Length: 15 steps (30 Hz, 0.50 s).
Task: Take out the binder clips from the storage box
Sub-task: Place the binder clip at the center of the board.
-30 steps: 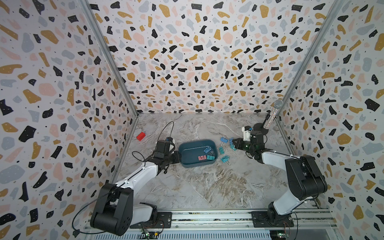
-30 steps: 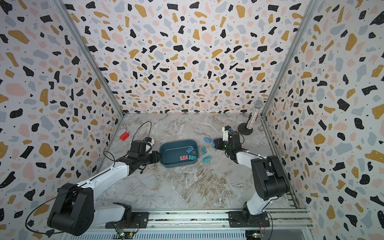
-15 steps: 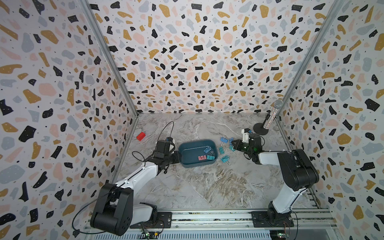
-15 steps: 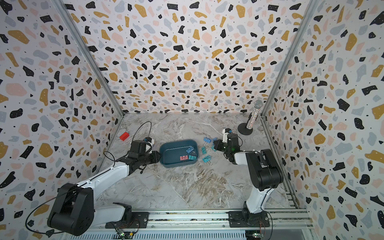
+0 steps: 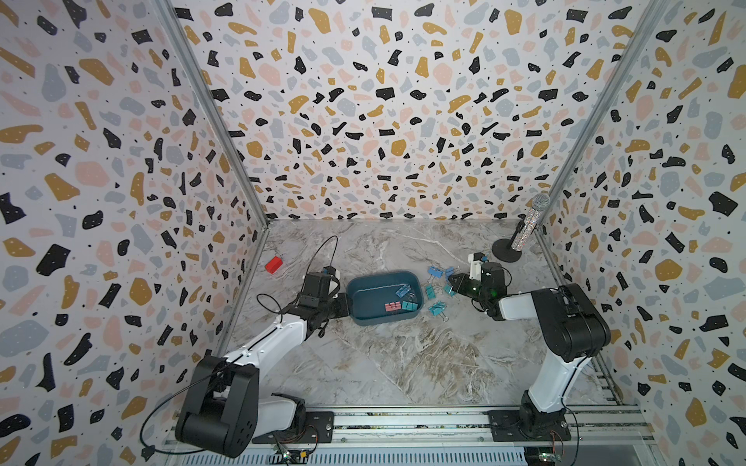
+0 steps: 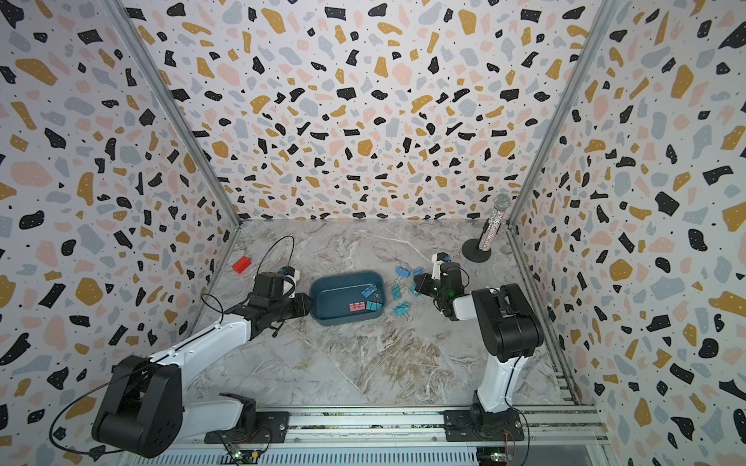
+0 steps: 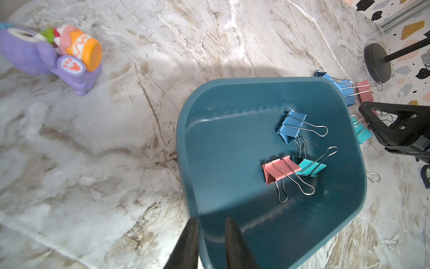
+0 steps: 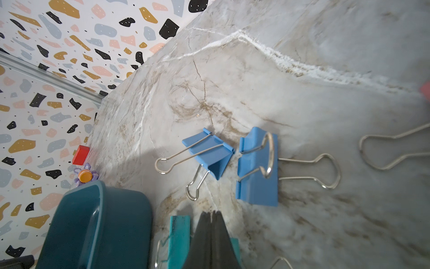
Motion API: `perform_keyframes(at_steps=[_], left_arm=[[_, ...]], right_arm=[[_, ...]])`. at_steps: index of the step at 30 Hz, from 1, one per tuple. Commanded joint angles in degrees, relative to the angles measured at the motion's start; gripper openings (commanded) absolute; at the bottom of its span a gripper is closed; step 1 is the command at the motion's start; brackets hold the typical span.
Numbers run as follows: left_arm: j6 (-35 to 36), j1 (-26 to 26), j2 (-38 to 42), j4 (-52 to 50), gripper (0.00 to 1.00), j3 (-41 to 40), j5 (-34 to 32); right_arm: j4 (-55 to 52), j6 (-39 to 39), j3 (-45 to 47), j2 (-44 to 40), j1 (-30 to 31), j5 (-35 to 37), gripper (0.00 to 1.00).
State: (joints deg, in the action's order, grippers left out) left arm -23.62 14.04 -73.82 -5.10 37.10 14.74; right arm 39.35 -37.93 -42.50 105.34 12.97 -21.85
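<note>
The dark teal storage box (image 5: 369, 292) (image 6: 337, 296) lies mid-table. Inside it are three binder clips: blue (image 7: 292, 127), pink (image 7: 278, 170) and teal (image 7: 310, 166). My left gripper (image 7: 210, 221) (image 5: 345, 304) is partly open over the box's left wall, one finger inside and one outside. More clips lie on the table right of the box: two blue ones (image 8: 210, 153) (image 8: 257, 167) and teal ones (image 5: 437, 308). My right gripper (image 8: 212, 212) (image 5: 452, 278) is shut on a teal clip (image 8: 179, 237) beside the box (image 8: 93, 228).
A red block (image 5: 273, 265) sits near the left wall. A purple-and-orange toy (image 7: 53, 56) stands left of the box. A glittery microphone on a round black stand (image 5: 520, 236) occupies the back right corner. A pink clip (image 7: 365, 90) lies by the blue ones.
My right arm's elbow has swung inward to the left while its gripper stays shut by the clips on the table. The left arm and the box have not moved.
</note>
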Motion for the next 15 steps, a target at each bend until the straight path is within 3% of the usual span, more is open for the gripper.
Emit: perform_keyframes(at_steps=[1,15], left_arm=[[0.41,-0.04,1.11,0.4,0.24,-0.9,0.55],[0.5,0.02,1.24,0.36,0.24,-0.99,0.46]], right_arm=[[1.88,-0.45,0.25,0.56,-0.22,-0.44,0.03],[3.83,-1.55,1.2,2.24,-0.75,-0.27,0.09]])
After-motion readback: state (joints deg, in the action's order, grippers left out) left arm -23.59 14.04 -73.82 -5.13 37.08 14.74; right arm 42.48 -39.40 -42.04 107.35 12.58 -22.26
